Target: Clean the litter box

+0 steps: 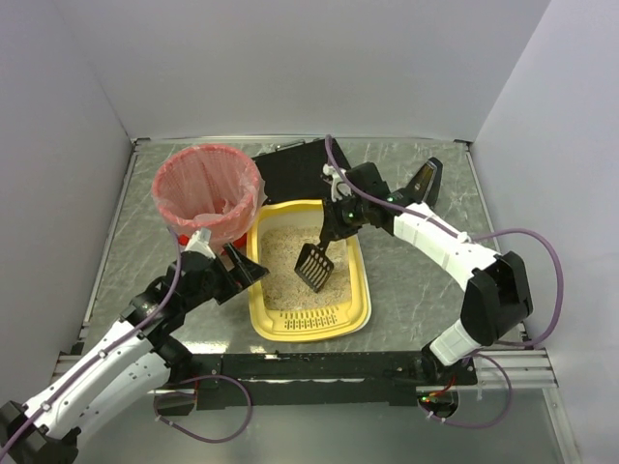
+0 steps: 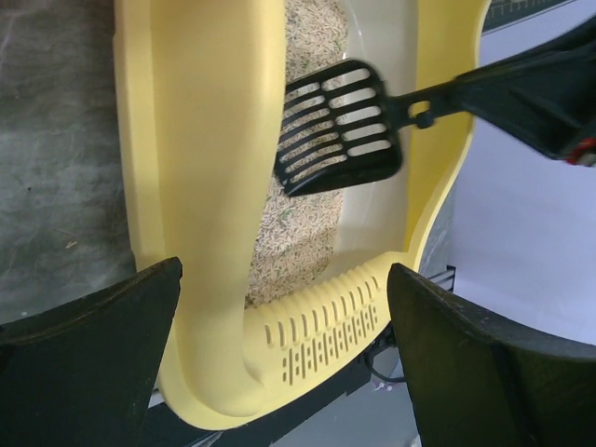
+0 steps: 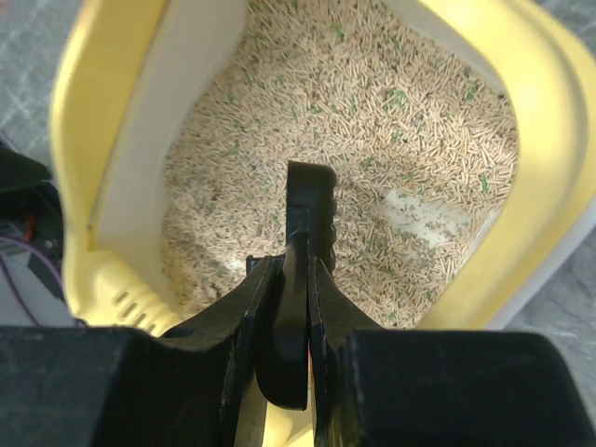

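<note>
Litter box (image 1: 308, 319) is sitting mid-table (image 1: 416, 290), slotted strip facing the arm bases, beige litter (image 3: 391, 130) covering most of the floor with one pale patch showing through. Right gripper (image 3: 291, 279) is clamping the handle of a black slotted scoop (image 1: 314, 266), jaws closed tight on it; the scoop head is angling down over the litter near the box centre, and I cannot tell whether it is touching. Left gripper (image 1: 247, 271) is hovering at the box's left rim, jaws standing wide apart, gripping nothing, with the yellow rim showing between the fingers (image 2: 84, 354). Pink-lined bin (image 1: 206, 193) is standing just beside the box's far-left corner, and a flat black case (image 1: 295, 169) is lying behind the box.
</note>
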Robot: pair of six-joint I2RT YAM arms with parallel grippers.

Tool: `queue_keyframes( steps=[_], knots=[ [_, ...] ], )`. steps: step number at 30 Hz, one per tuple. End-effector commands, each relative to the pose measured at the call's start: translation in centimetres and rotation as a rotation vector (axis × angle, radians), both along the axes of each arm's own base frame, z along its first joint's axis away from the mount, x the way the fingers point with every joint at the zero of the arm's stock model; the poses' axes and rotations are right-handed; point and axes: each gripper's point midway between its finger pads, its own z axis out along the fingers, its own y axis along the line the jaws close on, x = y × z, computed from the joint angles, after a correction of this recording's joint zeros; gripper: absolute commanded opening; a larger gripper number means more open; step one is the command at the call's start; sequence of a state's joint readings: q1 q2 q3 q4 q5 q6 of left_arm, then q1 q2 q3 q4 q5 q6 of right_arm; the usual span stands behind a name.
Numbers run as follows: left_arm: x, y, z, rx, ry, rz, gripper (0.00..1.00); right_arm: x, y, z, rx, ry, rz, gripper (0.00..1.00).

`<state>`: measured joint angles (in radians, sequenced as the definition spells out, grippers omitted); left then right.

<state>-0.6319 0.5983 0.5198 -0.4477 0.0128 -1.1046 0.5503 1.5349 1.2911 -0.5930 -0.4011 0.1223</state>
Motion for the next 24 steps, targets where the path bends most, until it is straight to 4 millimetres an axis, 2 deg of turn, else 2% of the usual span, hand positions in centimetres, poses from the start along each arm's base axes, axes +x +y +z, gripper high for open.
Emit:
queue_keyframes(
  steps=[1,10,12,13,15,18,24],
  knots=[
    [0.5,-1.0,1.2,-0.033,-0.055,-0.037,0.97,0.9,1.7,-0.9,0.069,-0.045,0.022,0.00],
    [0.8,-1.9,0.6,-0.020,-0.036,-0.064,0.97,-3.1,3.8,-3.1,0.174,0.098,0.200,0.00],
    [1.0,-2.0,0.4,-0.018,-0.034,-0.064,0.97,-3.8,4.1,-3.6,0.195,0.137,0.222,0.00],
    [1.0,-2.0,0.1,-0.011,-0.028,-0.065,0.97,-3.9,4.3,-4.5,0.187,0.169,0.223,0.00],
    [1.1,-2.1,0.0,-0.009,-0.027,-0.062,0.97,-3.8,4.3,-4.9,0.180,0.194,0.212,0.00],
    [1.1,-2.5,-0.1,-0.019,-0.025,-0.069,0.97,-4.5,4.8,-5.4,0.214,0.238,0.241,0.00],
    [1.1,-2.7,-0.8,-0.024,-0.011,-0.063,0.97,-6.0,5.4,-5.0,0.285,0.323,0.277,0.00]
  ],
)
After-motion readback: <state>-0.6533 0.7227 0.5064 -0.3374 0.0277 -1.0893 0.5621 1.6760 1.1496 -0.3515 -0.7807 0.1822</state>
